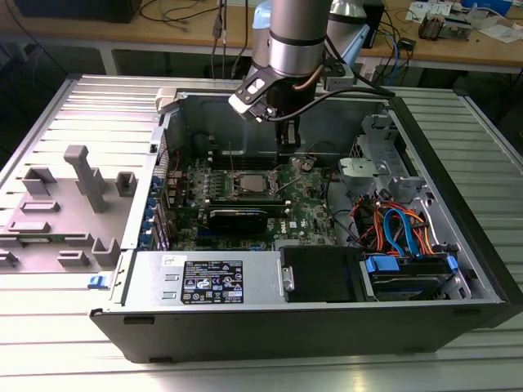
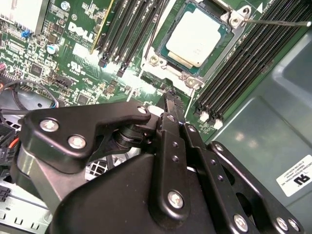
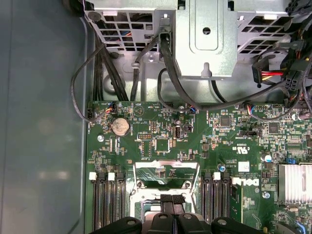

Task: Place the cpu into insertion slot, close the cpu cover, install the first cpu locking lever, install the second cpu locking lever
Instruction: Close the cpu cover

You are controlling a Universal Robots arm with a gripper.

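The cpu (image 2: 197, 38), a small flat square chip with a silver-grey metal top, lies seated in the insertion slot (image 2: 193, 81) — the square socket with a silvery rim on the green motherboard (image 3: 146, 146). The chip's top is bare. In the first wrist view the cpu cover (image 3: 165, 168), a thin silvery frame plate, stands tilted up at one edge of the socket rather than down over the chip. A thin wire locking lever (image 2: 278, 23) juts out from a socket corner, unlatched.

The black pincer (image 3: 171, 200) hangs fingers-down over the board, just beside the socket. Its ribbed fingertips are pressed together, with nothing seen between them. In the exterior view the silver arm (image 1: 286, 41) drops almost vertically into the open grey computer case (image 1: 458, 269), and the pincer (image 1: 287, 140) is near the case's far wall.

Long narrow black memory slots (image 3: 109, 204) flank the socket closely on both sides. A black graphics card (image 1: 237, 216) lies on its near side in the exterior view. Toward the exterior view's right stand a metal drive cage (image 1: 364, 167) and a bundle of orange and blue cables (image 1: 400, 229) — the space straight above the socket is open. The case sits on a ribbed metal counter (image 1: 82, 106), with a grey plastic fixture (image 1: 78, 188) at the exterior view's left.
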